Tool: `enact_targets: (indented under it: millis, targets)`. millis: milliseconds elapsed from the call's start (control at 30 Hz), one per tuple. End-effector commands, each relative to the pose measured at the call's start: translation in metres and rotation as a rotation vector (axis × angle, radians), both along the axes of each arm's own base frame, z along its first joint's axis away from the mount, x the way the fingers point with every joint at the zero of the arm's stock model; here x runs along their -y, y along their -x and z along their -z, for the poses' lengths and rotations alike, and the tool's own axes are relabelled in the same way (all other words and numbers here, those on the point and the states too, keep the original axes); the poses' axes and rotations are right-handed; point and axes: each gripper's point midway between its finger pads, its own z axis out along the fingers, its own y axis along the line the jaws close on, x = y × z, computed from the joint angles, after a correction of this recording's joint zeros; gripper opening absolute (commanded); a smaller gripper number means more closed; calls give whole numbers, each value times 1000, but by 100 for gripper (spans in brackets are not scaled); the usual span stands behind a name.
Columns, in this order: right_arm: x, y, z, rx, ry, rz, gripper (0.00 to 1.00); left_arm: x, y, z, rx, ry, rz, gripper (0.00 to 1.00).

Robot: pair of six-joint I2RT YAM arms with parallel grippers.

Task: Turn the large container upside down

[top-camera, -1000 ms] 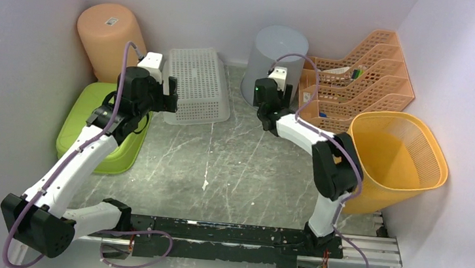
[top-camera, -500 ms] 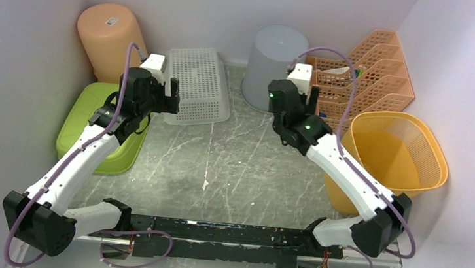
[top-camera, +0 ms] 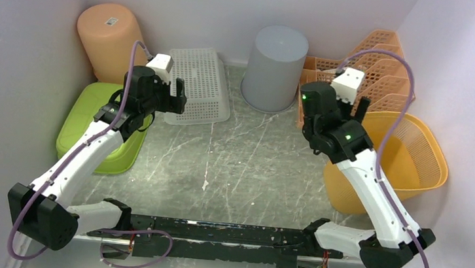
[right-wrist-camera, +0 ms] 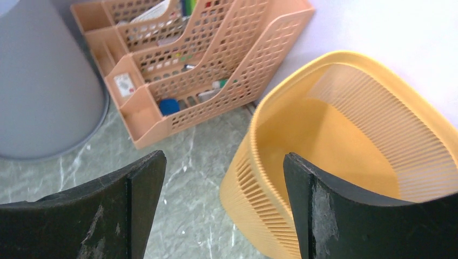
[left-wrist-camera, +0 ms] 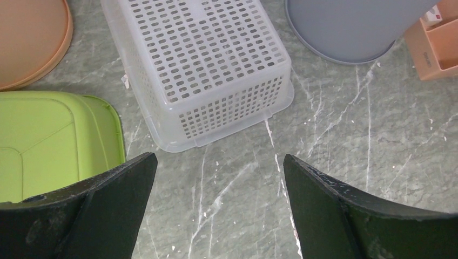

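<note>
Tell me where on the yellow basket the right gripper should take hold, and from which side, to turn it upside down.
Probably its thin rim on the left side, from above, one finger inside and one outside. The yellow basket stands upright, mouth open, so that edge is free; the open right gripper hovers just beside it, while the wall crowds the other side.

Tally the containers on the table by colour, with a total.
Peach: 2, bucket and file rack
White: 1, crate
Grey: 1, bin
Yellow: 1, basket
Green: 1, tub
Total: 6
</note>
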Motion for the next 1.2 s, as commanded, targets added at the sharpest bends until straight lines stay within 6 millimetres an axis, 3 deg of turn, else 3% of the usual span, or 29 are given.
enact_targets:
  millis: [0,167,433,667,800,967,1167]
  targets:
    - [32,23,-20,45,19,135,80,15,-3,-19,55,55,48,100]
    - [39,33,-4,24,-6,146,80,16,2,-19,53,57,57,100]
    - [38,35,52,-119,5,109,81,16,12,-25,69,89,62,100]
    - [42,41,54,-104,-9,103,82,13,17,-29,74,91,51,100]
    - [37,41,68,-151,-14,75,81,9,17,-32,83,83,34,100]
    - [25,38,86,-207,-51,5,73,8,17,-34,87,84,28,99]
    - [26,36,79,-184,-43,9,61,6,15,-31,85,76,9,100]
